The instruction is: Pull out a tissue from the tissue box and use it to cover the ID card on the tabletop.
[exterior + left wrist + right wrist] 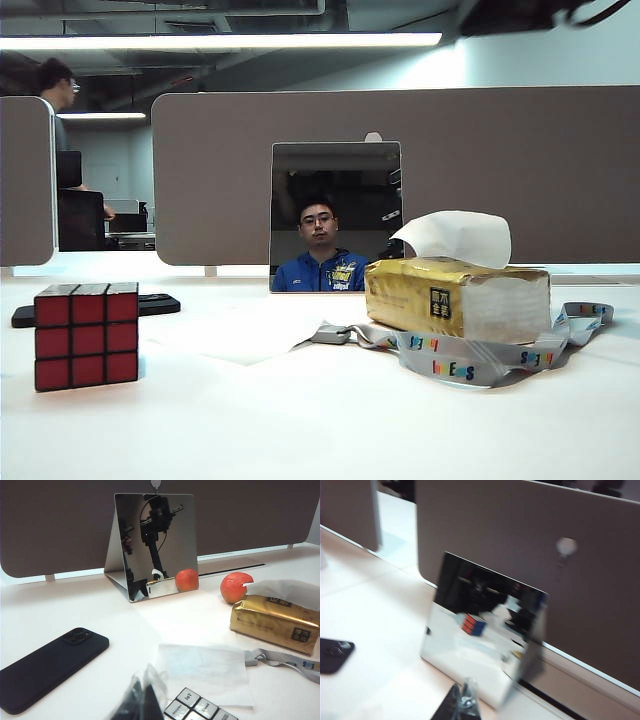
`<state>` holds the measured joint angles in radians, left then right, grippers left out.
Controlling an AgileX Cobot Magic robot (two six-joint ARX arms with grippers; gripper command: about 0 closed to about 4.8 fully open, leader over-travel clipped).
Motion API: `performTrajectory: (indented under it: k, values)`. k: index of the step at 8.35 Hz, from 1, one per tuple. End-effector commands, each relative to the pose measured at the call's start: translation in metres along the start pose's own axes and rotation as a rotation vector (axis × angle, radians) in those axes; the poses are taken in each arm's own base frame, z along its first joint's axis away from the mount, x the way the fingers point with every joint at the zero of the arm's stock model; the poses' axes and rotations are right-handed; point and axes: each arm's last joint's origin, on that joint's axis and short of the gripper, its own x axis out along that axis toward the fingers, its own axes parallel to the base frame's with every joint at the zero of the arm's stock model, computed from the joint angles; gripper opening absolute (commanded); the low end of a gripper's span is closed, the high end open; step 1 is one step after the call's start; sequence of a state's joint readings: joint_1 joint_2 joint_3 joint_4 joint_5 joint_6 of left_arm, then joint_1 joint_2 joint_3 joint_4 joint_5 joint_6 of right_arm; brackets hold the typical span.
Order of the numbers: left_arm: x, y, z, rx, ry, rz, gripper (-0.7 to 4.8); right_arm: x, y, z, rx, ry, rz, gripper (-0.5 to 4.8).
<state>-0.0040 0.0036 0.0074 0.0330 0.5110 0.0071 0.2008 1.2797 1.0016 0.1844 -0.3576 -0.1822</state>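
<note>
A white tissue lies flat on the bench, hiding the ID card; both grippers, left and right, are closed and empty.

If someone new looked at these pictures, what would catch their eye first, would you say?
Probably the standing mirror at the back of the table, reflecting a seated man. Next, the golden-yellow tissue box on the right, and the red-faced puzzle cube on the left. A tissue lies spread flat between them.

Bright ceiling strip light glaring overhead, soft shadows beneath the cube, right wrist view smeared with blur.
</note>
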Motion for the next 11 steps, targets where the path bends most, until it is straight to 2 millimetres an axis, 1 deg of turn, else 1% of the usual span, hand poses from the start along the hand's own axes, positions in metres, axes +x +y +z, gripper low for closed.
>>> performTrajectory:
  k: [1, 3, 4, 5, 6, 7, 9, 11]
  values:
    - [0.0, 0.002, 0.002, -0.019, -0.015, 0.081, -0.06, -0.121, 0.013, -0.018, -0.028, -0.015, -0.195, -0.06]
    - [0.0, 0.002, 0.002, -0.042, -0.016, 0.081, -0.06, -0.147, 0.035, -0.046, 0.051, -0.138, -0.209, -0.06]
    - [0.0, 0.002, 0.002, -0.042, -0.016, 0.088, -0.06, -0.16, 0.046, -0.06, 0.037, -0.17, -0.228, -0.06]
    - [0.0, 0.002, 0.002, -0.042, -0.016, 0.088, -0.06, -0.185, 0.067, -0.087, 0.019, -0.249, -0.247, -0.06]
    - [0.0, 0.002, 0.002, -0.042, -0.016, 0.088, -0.06, -0.194, 0.076, -0.109, 0.046, -0.296, -0.28, -0.06]
    - [0.0, 0.003, 0.003, -0.049, -0.017, 0.091, -0.06, -0.19, 0.076, -0.125, 0.095, -0.241, -0.297, -0.06]
    - [0.0, 0.003, 0.002, -0.064, -0.018, 0.116, -0.06, -0.187, 0.075, -0.134, 0.108, -0.216, -0.329, -0.06]
    - [0.0, 0.004, 0.002, -0.064, -0.019, 0.132, -0.06, -0.182, 0.073, -0.15, 0.126, -0.186, -0.388, -0.06]
